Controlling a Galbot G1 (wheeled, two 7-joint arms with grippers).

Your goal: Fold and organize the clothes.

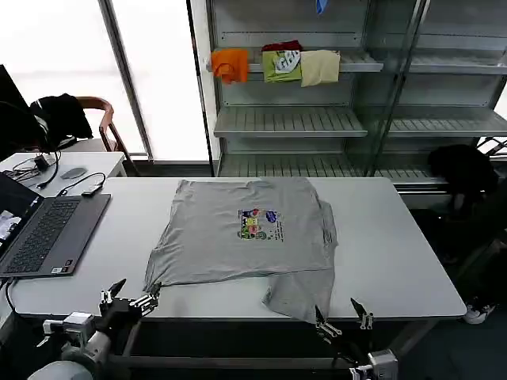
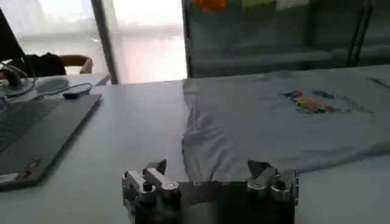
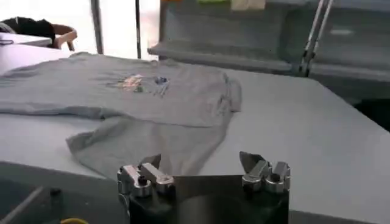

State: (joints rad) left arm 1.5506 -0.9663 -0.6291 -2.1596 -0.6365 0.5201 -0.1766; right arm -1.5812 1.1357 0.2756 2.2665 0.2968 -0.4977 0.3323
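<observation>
A light grey short-sleeved shirt [image 1: 245, 237] with a small multicoloured chest print [image 1: 261, 224] lies spread on the white table [image 1: 396, 245], one sleeve folded over toward the near edge [image 1: 301, 291]. My left gripper [image 1: 133, 294] hovers open at the table's near left edge, just short of the shirt's corner; from the left wrist its gripper [image 2: 208, 172] faces the shirt [image 2: 274, 122]. My right gripper [image 1: 342, 315] stands open at the near edge, beside the folded sleeve; in the right wrist view the gripper [image 3: 201, 164] points at the shirt [image 3: 152, 97].
An open laptop [image 1: 40, 233] lies at the table's left with cables and a mouse behind it. Shelving [image 1: 333, 119] behind the table carries small orange, green and cream garments [image 1: 277, 65]. A chair with a black jacket [image 1: 55, 115] stands at far left.
</observation>
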